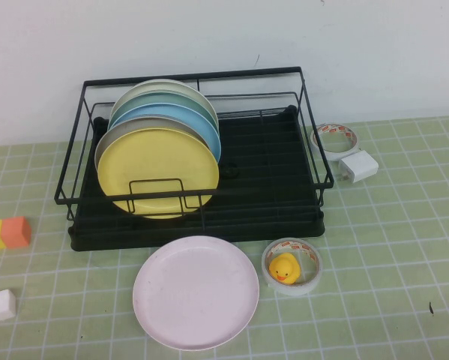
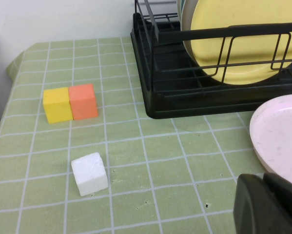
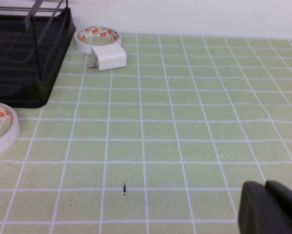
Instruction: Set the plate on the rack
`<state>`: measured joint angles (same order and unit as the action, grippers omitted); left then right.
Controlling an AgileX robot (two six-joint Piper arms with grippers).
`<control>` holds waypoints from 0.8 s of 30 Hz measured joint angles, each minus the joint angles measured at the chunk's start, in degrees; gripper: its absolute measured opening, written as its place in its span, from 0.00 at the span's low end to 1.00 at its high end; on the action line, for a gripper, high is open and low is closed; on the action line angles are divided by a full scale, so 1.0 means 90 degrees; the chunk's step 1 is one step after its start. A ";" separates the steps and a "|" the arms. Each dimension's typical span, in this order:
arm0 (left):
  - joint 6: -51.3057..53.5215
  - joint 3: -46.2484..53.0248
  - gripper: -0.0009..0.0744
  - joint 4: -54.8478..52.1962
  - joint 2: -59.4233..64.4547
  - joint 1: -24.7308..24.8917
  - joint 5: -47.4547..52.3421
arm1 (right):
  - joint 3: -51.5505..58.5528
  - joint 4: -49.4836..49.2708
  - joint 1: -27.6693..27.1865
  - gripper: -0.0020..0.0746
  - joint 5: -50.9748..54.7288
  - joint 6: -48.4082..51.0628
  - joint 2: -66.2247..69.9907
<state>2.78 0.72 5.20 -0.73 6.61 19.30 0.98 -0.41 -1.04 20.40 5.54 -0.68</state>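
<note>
Pale pink plate (image 1: 196,292) lies flat on the green gridded table (image 1: 389,247), near edge, just in front of the rack (image 1: 198,150), touching nothing on top. In the left wrist view its rim (image 2: 277,136) shows at the side, close to the rack's tray base.

Black wire rack sits at the far centre against the white wall. Plates stand upright in its left half: yellow plate (image 1: 158,171) at the front, a grey one behind it, then light blue plate (image 1: 183,120), then paler greenish and cream ones further back. Right half of the rack holds no plates.

Tape roll (image 1: 292,266) with a yellow rubber duck (image 1: 284,268) inside it sits just right of the pink plate. Second tape roll (image 1: 335,139) and a white charger (image 1: 358,166) are right of the rack, touching each other.

Left side: yellow-and-orange block (image 1: 7,232), white cube (image 1: 1,304) nearer.

Left gripper (image 2: 267,204) only a dark corner in its wrist view, well above the table near the plate's rim; fingers cannot tell. Right gripper (image 3: 270,207) same, dark corner over bare table on the right; cannot tell. Neither appears in the high view.
</note>
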 joint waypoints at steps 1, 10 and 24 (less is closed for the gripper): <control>0.0000 0.0000 0.01 0.0000 0.0000 0.0000 0.0000 | 0.0000 0.0000 0.0000 0.02 0.0000 0.0000 0.0000; 0.0000 0.0024 0.01 0.0000 0.0000 0.0000 -0.0202 | 0.0000 0.0000 0.0000 0.02 -0.0060 0.0000 0.0000; 0.0000 0.0051 0.01 0.0000 0.0000 0.0000 -0.3959 | 0.0068 0.0000 0.0000 0.02 -0.4485 0.0000 0.0000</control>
<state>2.78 1.18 5.20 -0.73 6.61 -16.33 1.59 -0.41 -1.04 -19.96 5.54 -0.68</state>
